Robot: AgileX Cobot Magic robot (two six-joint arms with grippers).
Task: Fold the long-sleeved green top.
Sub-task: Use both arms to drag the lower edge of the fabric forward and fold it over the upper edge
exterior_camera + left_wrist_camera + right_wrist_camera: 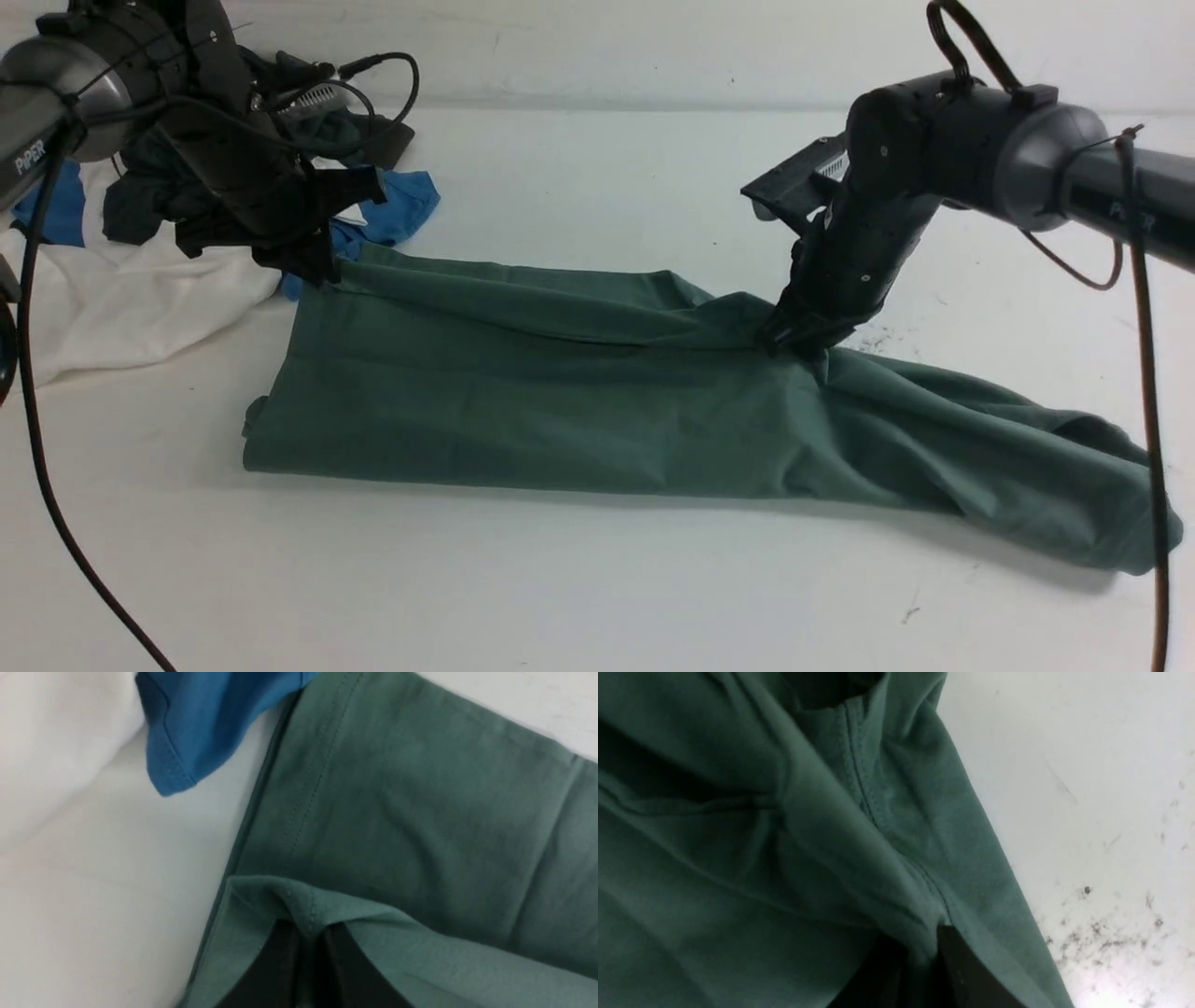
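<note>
Here the green long-sleeved top (560,411) lies folded lengthwise on the white table (597,579), with a gripper at each of two points along its far edge. The left gripper (317,266) sits at the top's far left corner, jaws nearly closed and pinching the stitched hem, its arm sloping down onto that corner. The right gripper (794,341) sits further right on the top's far edge, clamped on a bunched seam with its wrist tilted steeply downward. A blue garment (401,210) and a white shirt (121,299) lie just beside the top's left corner.
</note>
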